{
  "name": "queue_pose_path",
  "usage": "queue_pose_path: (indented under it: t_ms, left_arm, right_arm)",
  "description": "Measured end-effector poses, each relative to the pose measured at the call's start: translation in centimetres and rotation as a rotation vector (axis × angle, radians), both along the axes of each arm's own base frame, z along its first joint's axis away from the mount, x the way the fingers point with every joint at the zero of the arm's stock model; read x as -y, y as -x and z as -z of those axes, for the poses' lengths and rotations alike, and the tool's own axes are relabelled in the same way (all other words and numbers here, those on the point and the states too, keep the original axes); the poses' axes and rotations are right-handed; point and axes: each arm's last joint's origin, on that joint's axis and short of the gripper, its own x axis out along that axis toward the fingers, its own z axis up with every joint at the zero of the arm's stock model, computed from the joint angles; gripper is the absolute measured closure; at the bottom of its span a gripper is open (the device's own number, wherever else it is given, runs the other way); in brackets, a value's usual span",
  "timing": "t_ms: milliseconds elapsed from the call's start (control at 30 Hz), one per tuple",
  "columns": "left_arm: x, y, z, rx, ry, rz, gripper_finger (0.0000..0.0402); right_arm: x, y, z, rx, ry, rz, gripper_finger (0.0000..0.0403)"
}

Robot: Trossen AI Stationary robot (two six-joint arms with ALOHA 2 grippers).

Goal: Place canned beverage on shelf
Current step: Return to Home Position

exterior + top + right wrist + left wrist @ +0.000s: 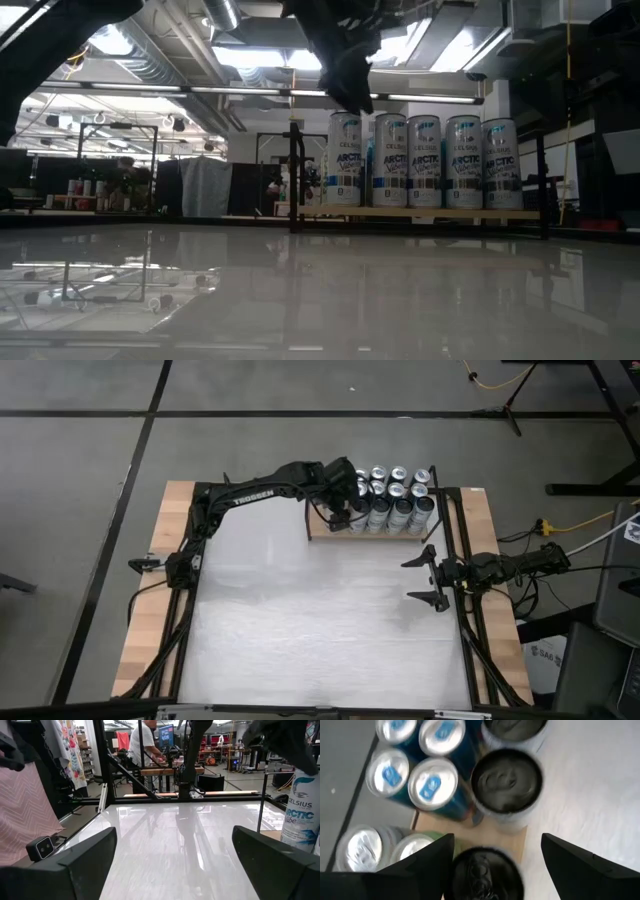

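The shelf (430,212), a light-brown board with thin black uprights, stands at the table's far edge. On it is a row of several white cans (445,160), with blue cans with silver tops (431,782) behind them. My left gripper (497,837) hangs open just above the leftmost white can (345,160). In the left wrist view that can's dark top (482,872) lies between the fingers, which stand apart from it. My right gripper (407,580) waits open at the table's right edge, nothing between its fingers.
The glossy white tabletop (320,620) spreads out in front of the shelf. Black frame rails (465,620) and pale wooden strips (150,600) run along both sides. A person (145,740) stands at a bench in the room beyond the table.
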Motion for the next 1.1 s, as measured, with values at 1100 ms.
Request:
queue_pose_path:
  t_ms: [1100]
  left_arm:
    - [12.4, 14.3, -18.1, 0.304, -0.078, 0.261, 0.0114]
  right_arm:
    - [-0.1, 0.0, 0.1, -0.007, 0.003, -0.026, 0.0017]
